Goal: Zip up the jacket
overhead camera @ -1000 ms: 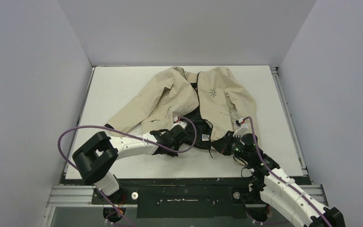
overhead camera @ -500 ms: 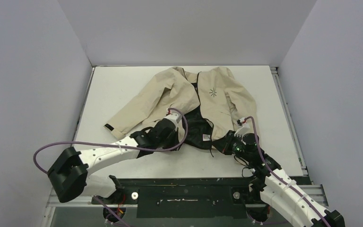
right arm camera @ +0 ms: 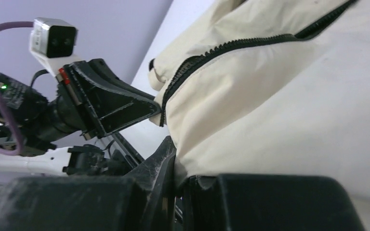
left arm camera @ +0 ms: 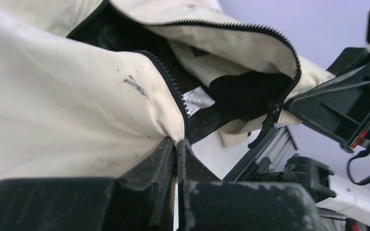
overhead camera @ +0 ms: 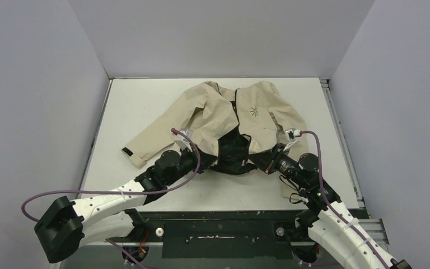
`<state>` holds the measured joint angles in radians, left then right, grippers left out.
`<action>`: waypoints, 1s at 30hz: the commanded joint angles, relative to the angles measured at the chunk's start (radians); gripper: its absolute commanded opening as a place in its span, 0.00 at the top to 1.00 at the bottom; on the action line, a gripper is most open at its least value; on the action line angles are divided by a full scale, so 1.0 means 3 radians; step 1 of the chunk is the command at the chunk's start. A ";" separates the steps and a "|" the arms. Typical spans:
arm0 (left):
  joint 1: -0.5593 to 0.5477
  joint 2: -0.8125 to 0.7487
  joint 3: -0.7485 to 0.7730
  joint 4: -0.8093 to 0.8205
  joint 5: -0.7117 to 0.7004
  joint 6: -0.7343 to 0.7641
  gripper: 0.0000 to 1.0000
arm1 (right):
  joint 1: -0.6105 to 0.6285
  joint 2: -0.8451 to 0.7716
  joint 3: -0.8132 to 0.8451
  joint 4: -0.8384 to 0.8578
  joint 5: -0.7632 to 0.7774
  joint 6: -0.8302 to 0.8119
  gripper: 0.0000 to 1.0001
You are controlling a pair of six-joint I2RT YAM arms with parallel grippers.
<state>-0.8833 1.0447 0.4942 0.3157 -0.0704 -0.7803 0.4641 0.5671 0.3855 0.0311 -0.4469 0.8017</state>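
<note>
The jacket (overhead camera: 257, 120) lies face up on the white worktop (overhead camera: 134, 106), collar toward the far wall and hem toward the arms. Its zipper (left arm camera: 171, 91) is unfastened along the whole length we can see.

Within the last second the front has stayed open. The two beige panels still lie apart below the collar, much as they did a moment ago. The wedge of dark lining (overhead camera: 232, 151) at the hem still shows. The left arm has raised its pincer, and the right has shifted toward the far side.

The left pincer (left arm camera: 176, 149) is pressed together on the bottom corner of one panel, right beside the zipper teeth. The right pincer (right arm camera: 176, 154) is likewise clamped on the hem corner of the opposite panel. Each wrist camera shows the other arm's fingers holding its own zipper end, near but not touching. A dark tab (left arm camera: 269, 122) hangs at the right-hand end, and we cannot tell whether it is the slider.

We judge this to be the alignment stage. Both bottom ends are in hand and raised off the worktop, but the teeth are not yet mated. The next move calls for bringing the two ends together squarely, and slack cloth bunched between them could block that.
</note>
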 commanded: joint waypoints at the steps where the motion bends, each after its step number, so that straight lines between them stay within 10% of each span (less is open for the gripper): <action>1: -0.0004 -0.0119 -0.0107 0.1364 -0.0019 -0.0063 1.00 | -0.0013 -0.0039 0.0291 0.0583 -0.0327 0.0030 1.00; 16: -0.0001 0.0211 -0.0318 0.3634 0.0335 0.0250 1.00 | -0.0013 0.0246 0.0576 0.1577 -0.0979 0.0042 1.00; 30: -0.0001 0.0357 -0.0380 0.4153 0.0528 0.0226 1.00 | 0.0004 0.0528 0.0595 0.2157 -0.1403 0.0185 1.00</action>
<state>-0.8837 1.1454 0.3790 1.4197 0.0364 -0.7212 0.4644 0.6991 0.5159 0.5312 -0.8040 0.8482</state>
